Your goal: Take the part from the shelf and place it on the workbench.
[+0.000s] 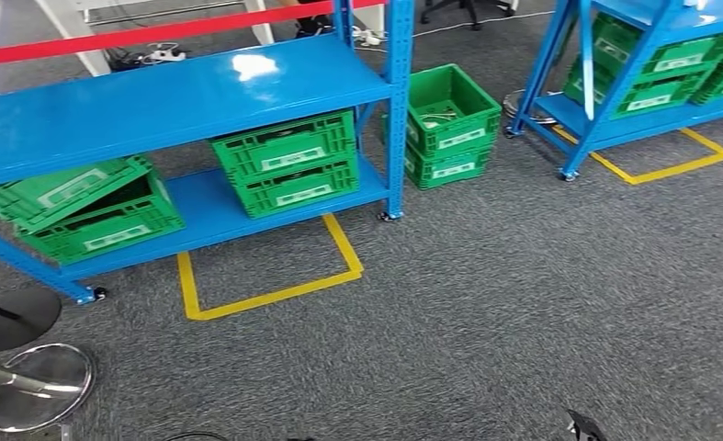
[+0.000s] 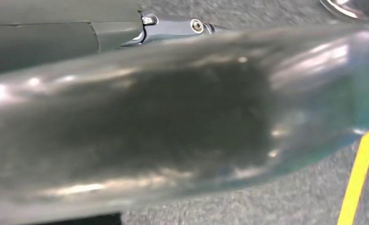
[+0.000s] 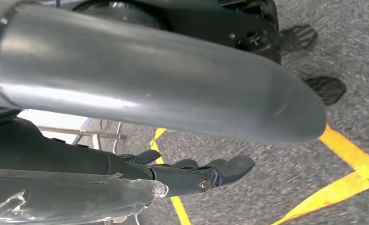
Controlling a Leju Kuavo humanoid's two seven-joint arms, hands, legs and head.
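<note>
A blue shelf (image 1: 174, 96) stands ahead on the left, its top board bare. On its lower board sit stacked green crates (image 1: 288, 161) and a second stack whose top crate is tilted (image 1: 73, 188). Their contents are hidden. An open green crate (image 1: 449, 119) on the floor by the shelf's right post holds some pale pieces. My right hand (image 3: 163, 79) hangs over the carpet, with its thick thumb apart from its dark fingers (image 3: 220, 171) and nothing between them. My left hand (image 2: 173, 126) is a close grey blur above the carpet, and I see nothing in it.
A second blue shelf (image 1: 615, 110) with green crates stands at the right. Yellow tape squares (image 1: 275, 289) mark the grey carpet. A chrome post base (image 1: 36, 386) sits at the near left, and a red bar (image 1: 109, 39) runs behind the shelf.
</note>
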